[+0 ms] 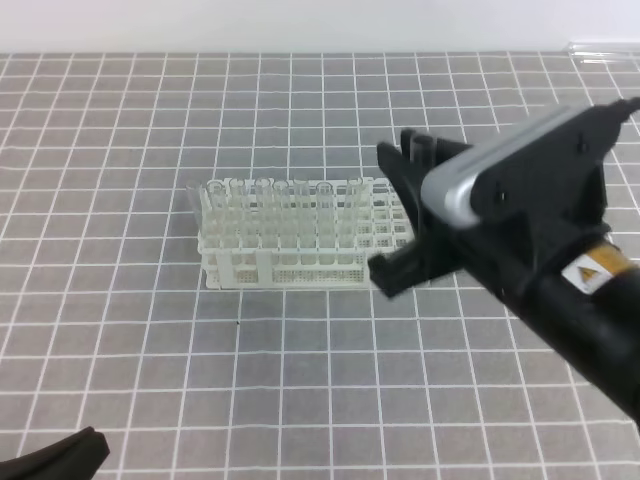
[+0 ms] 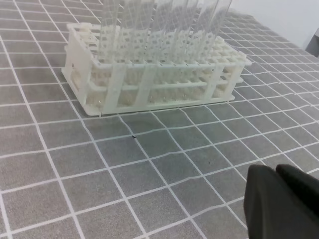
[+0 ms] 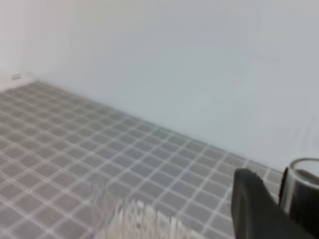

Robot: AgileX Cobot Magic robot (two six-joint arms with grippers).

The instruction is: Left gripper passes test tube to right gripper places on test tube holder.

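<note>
The white test tube holder stands mid-mat with several clear tubes upright in it. It fills the top of the left wrist view. Over the rack's right end, my right gripper hovers, shut on a test tube held upright between its fingers. In the right wrist view the tube's open rim shows beside one black finger, with the rack a blur below. My left gripper is low at the front left corner, far from the rack. It is shut and empty.
The grey mat with a white grid covers the table. Another clear tube lies at the far right edge by the white wall. The right arm's thick black forearm crosses the right side.
</note>
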